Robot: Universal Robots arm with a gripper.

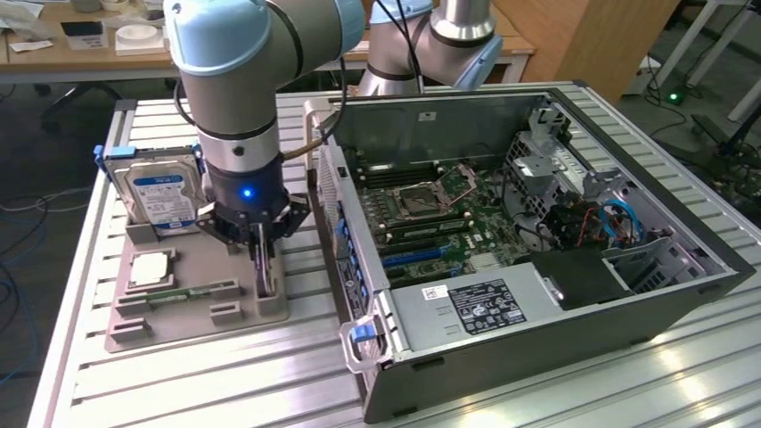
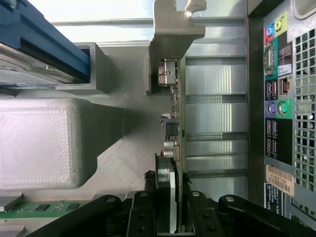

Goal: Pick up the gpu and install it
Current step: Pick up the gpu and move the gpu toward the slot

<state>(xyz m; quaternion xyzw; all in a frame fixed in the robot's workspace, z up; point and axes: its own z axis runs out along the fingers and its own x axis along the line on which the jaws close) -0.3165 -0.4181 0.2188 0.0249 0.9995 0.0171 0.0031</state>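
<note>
The gpu [image 1: 264, 272] stands on edge in a slot of the grey holder tray [image 1: 196, 323], at the tray's side nearest the computer case. In the wrist view the gpu [image 2: 176, 123] appears as a thin green board seen edge-on, with its silver bracket [image 2: 173, 24] at the far end. My gripper [image 1: 260, 239] has come straight down onto it. The black fingers [image 2: 145, 217] sit against both faces of the card, shut on it, and the card still rests in its slot.
A hard drive [image 1: 160, 201] with a blue-white label stands upright in the tray, beside a flat square chip [image 1: 152, 267] and a green memory stick [image 1: 191, 292]. The open computer case [image 1: 666, 294] lies at the exterior view's right with its motherboard [image 1: 440, 214] exposed. Its rear port panel [image 2: 276, 98] is close to the card.
</note>
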